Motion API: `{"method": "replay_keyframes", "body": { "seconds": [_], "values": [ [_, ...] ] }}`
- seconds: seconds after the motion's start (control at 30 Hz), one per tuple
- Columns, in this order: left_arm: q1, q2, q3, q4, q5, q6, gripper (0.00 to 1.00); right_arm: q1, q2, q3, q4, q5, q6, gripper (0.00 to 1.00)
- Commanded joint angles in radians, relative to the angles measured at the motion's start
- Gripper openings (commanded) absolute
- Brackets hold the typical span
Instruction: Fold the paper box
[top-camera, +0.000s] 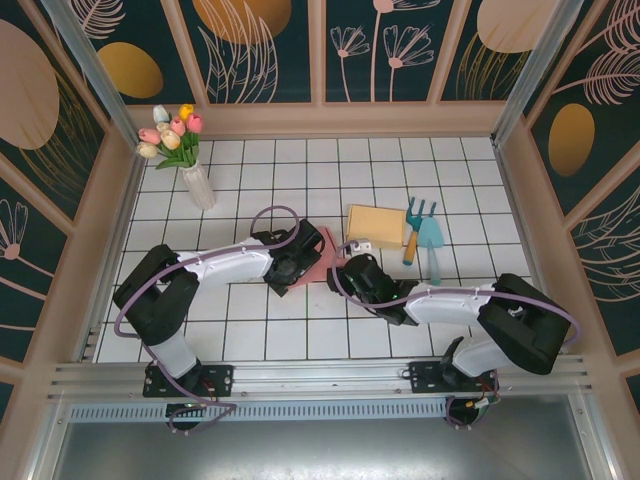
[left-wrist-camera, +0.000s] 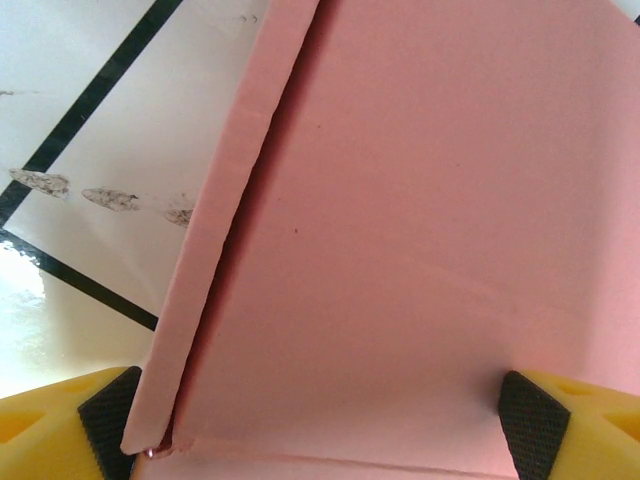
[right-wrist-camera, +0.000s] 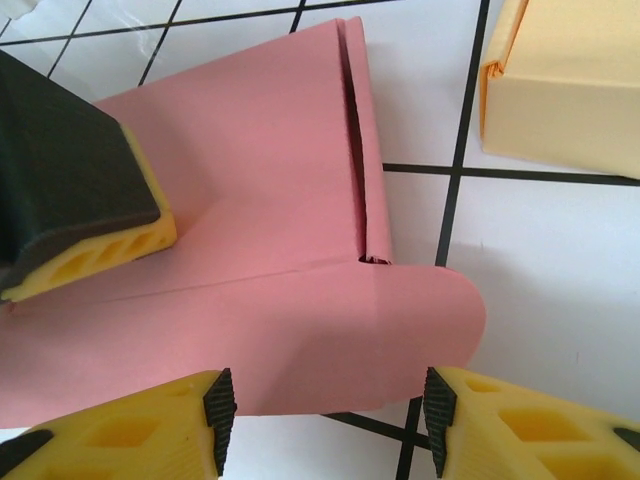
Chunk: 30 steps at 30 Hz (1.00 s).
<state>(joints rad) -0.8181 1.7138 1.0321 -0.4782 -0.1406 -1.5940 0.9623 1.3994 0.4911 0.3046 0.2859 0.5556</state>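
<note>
Paper box (top-camera: 318, 265), pink, unfolded, lies flat at middle of worktop (top-camera: 250, 335). I see left jaws spread wide, resting on it; right jaws released, straddling rounded flap (right-wrist-camera: 440, 320). Yellow box (top-camera: 375, 225) at its 1 o'clock.

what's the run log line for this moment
stage: folding not done | pink paper box: mostly flat on white tiled table | left claw: open, over panel | right claw: open, around rounded flap
</note>
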Motion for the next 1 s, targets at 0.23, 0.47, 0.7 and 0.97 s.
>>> {"method": "replay_keyframes", "body": {
  "seconds": [0.23, 0.47, 0.7, 0.97],
  "values": [
    [0.016, 0.018, -0.037, -0.071, -0.03, 0.011, 0.91, 0.002, 0.069, 0.032, 0.003, -0.068, -0.026, 0.56],
    [0.016, 0.026, -0.032, -0.071, -0.025, 0.015, 0.91, -0.02, 0.08, 0.017, 0.054, -0.137, -0.041, 0.57],
    [0.017, 0.026, -0.033, -0.082, -0.029, 0.015, 0.91, -0.023, 0.069, 0.029, 0.023, -0.105, -0.069, 0.6],
    [0.016, 0.025, -0.031, -0.09, -0.034, 0.017, 0.92, -0.021, 0.023, 0.04, -0.064, -0.025, -0.076, 0.62]
  ]
}}
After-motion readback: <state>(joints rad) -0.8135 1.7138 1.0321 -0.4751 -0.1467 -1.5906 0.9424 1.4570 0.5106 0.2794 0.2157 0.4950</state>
